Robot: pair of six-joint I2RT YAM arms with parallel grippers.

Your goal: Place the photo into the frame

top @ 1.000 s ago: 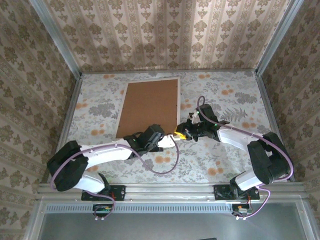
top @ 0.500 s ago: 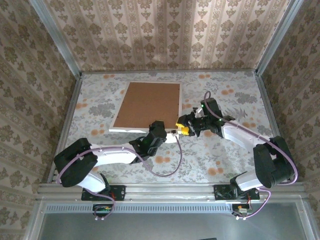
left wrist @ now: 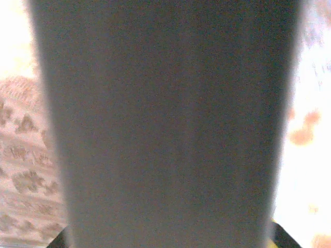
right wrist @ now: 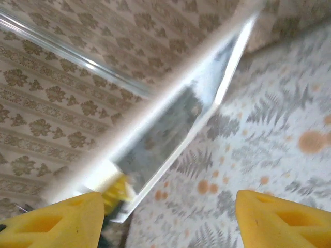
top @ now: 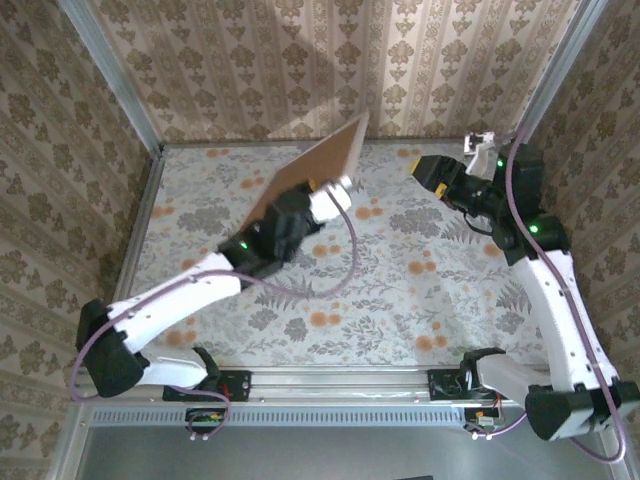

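The left gripper [top: 318, 190] is clamped on the lower edge of the frame [top: 322, 158], holding it steeply tilted above the floral table [top: 420, 290] with its brown back toward the overhead camera, while the right gripper [top: 430, 168] hovers near the frame's right side, yellow fingertips [right wrist: 57, 219] spread wide apart.

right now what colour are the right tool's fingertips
Yellow: the fingertips show best in the right wrist view.

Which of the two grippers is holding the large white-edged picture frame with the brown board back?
The left gripper: it is shut on the lower edge of the brown-backed white picture frame, held tilted; the right gripper stands open and apart.
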